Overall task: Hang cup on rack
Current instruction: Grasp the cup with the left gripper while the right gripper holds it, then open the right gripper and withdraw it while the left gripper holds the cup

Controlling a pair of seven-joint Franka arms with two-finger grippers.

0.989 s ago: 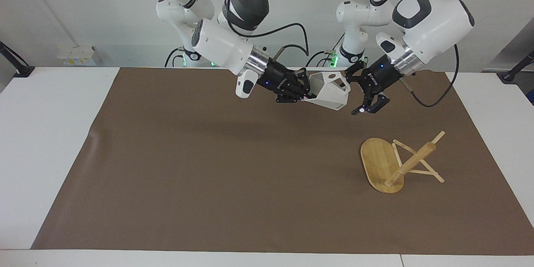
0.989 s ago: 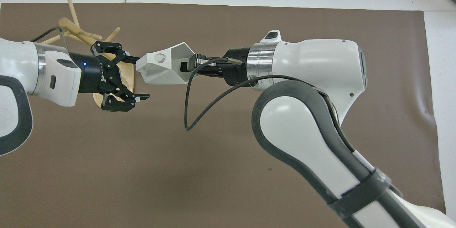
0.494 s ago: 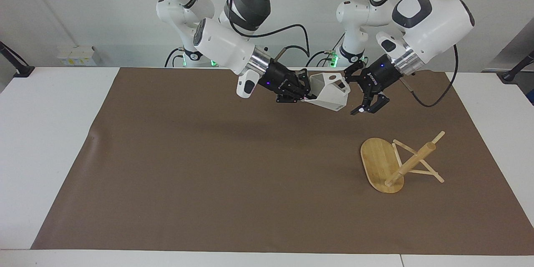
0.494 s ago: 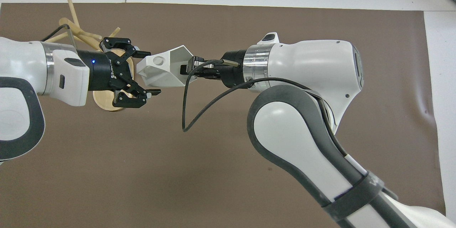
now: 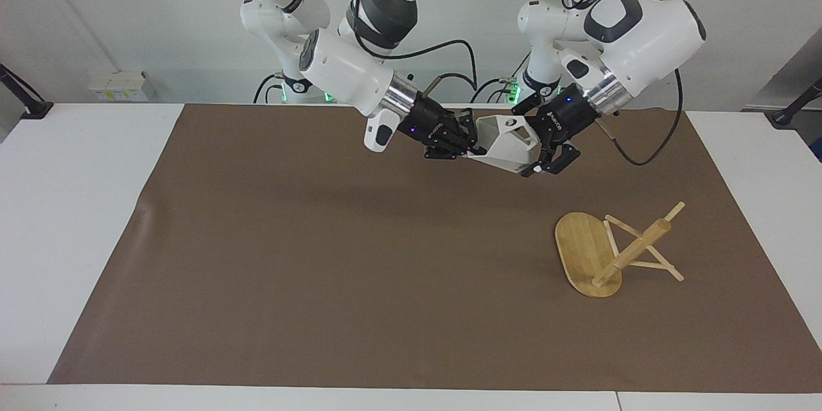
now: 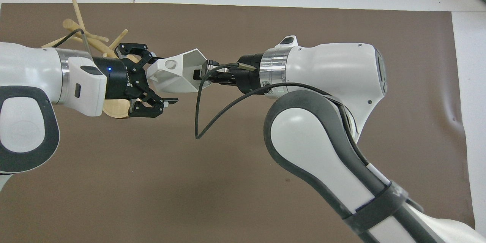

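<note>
My right pincer point(image 5: 467, 139) is clamped on the rim end of the small white faceted cup with the hexagonal rim and blocky pierced handle point(image 5: 505, 143), holding it in the air over the brown mat point(image 5: 321, 257) that covers the white worktop point(image 5: 77, 218), at the robots' end. My left pincer point(image 5: 538, 153) is spread wide around the cup's handle end, one finger above and one below in the overhead view; I cannot tell whether either finger touches it.

The light bamboo mug rack with oval base, round post and thin pegs point(image 5: 613, 250) lies tipped on its side on the mat, toward the left arm's end and well apart from the cup.

Risks, as I judge them:
- If my right pincer lets go before the left has closed firmly, the cup drops to the mat.
- The cup's slanted facets give poor seating; a closing finger may slide and twist the cup out of line.
- Closing while both pincers pull differently could wrench the cup from either hold.
- The rack cannot take a cup as it lies; a peg pointing sideways or down would shed it. It must be stood up first.
</note>
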